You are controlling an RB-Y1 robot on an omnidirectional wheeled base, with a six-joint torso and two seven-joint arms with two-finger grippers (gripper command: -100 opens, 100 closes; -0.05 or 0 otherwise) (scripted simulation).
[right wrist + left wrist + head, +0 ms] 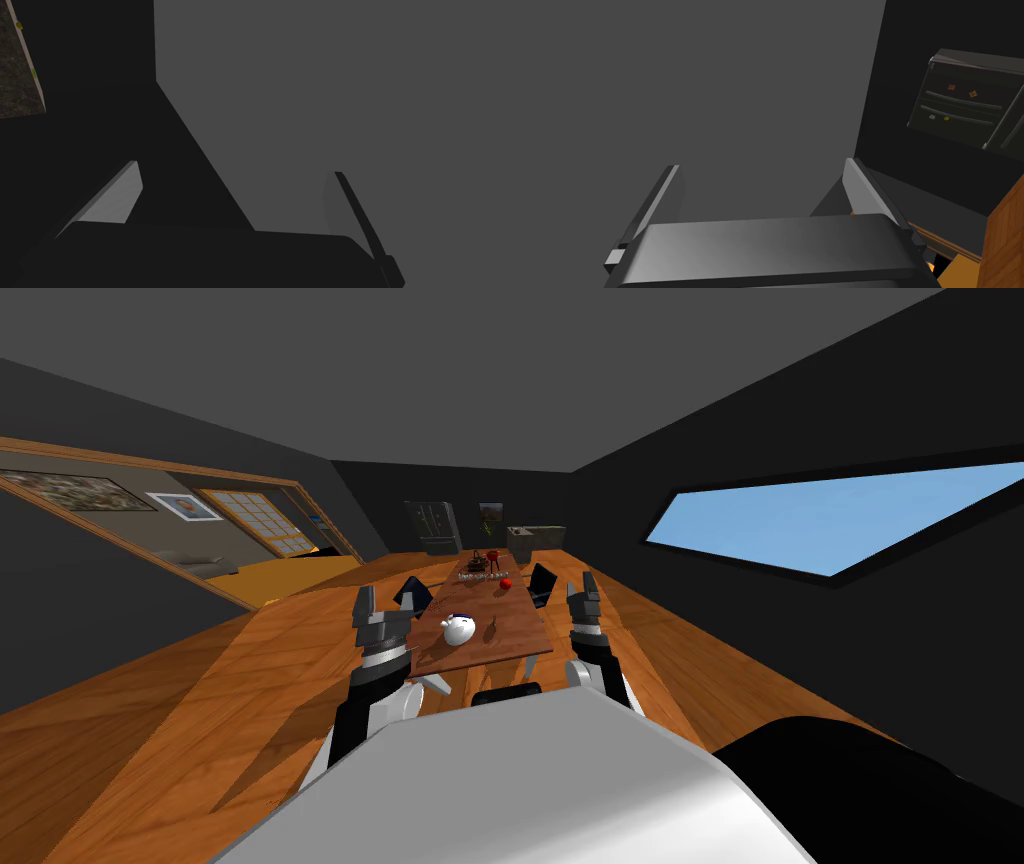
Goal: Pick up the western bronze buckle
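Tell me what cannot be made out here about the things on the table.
1. Small brown thing beside the white pot on the table, head view: too small to tell whether it is the buckle.
2. Dark things at the far end, head view: too small to name.
3. Red round thing mid-table, head view: too small to tell fruit from ball.

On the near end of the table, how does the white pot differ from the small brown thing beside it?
Colour: the white pot stands out brightly, while the small brown thing almost blends into the wooden table. Size: the pot is clearly larger than the brown thing. Shape: the pot is round and bulging; the brown thing is slim. Both rest on the table's near end, side by side.
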